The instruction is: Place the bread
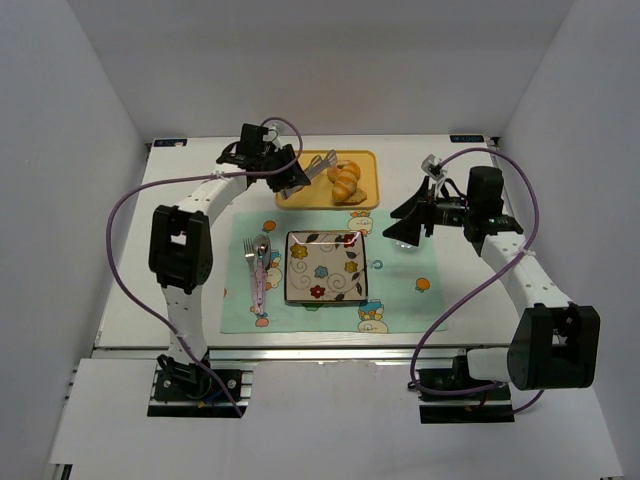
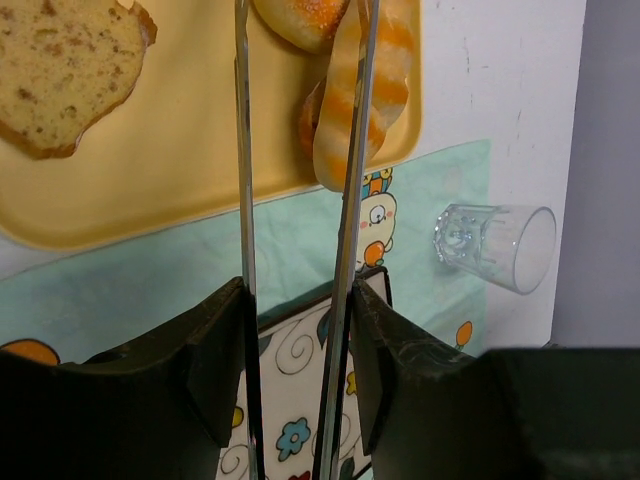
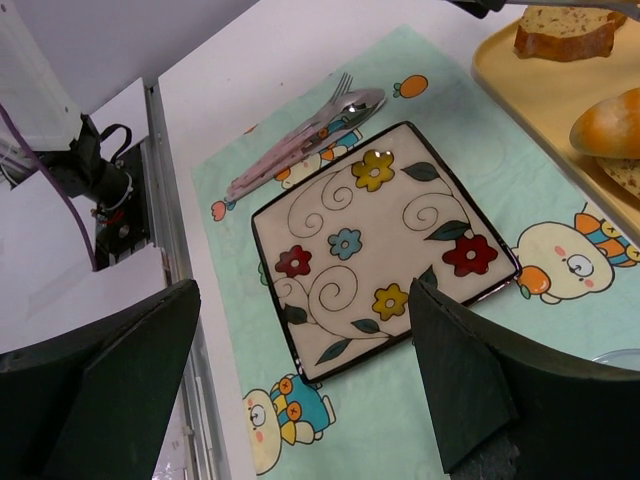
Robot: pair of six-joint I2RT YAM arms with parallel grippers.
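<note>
Top external view: at the far side of the bench [image 1: 400, 150], the left hand [image 1: 288, 177] is part closed on metal tongs [image 1: 320, 165], reaching over the yellow tray [image 1: 370, 158]. The bread [image 2: 300, 18] lies on the tray beside the tongs and looks not lifted yet. The flower plate [image 1: 325, 267] has nothing on it. The right hand [image 1: 408, 222] hangs wide open. Most of the job is left.
</note>
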